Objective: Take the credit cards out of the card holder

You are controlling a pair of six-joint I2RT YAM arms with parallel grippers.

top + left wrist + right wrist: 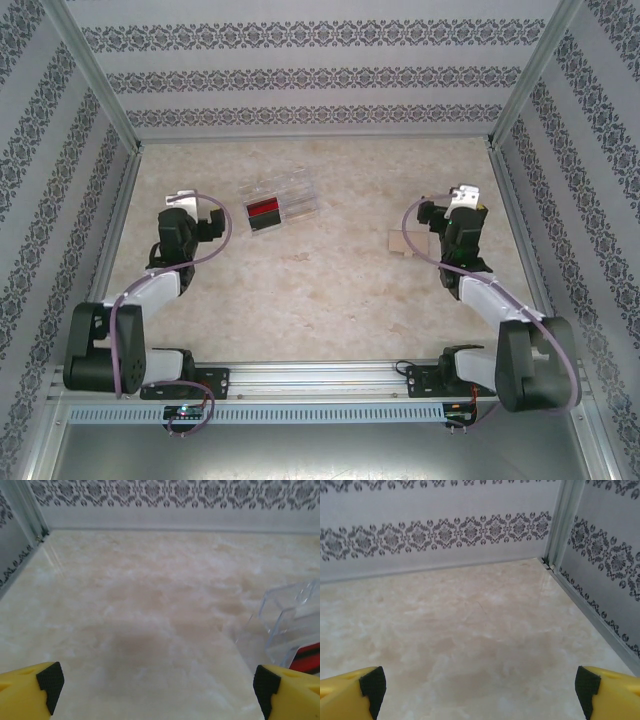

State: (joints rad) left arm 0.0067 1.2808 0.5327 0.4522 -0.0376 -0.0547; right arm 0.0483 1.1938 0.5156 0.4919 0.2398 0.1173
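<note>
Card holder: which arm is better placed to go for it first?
Right, probably. The card holder lies flat close beside the right end effector. The left end effector sits across the table, next to the clear box. Both stand open, holding nothing.

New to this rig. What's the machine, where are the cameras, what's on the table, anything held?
A left arm and a right arm are bolted at the near edge of the table. The overhead picture looks down from behind them. The other two come from a camera on each wrist, with its yellow fingers at the bottom corners. On the table lie a clear box with something red inside, and what is probably the card holder, a flat tan piece beside the right arm. The left gripper and right gripper are both open, holding nothing.
</note>
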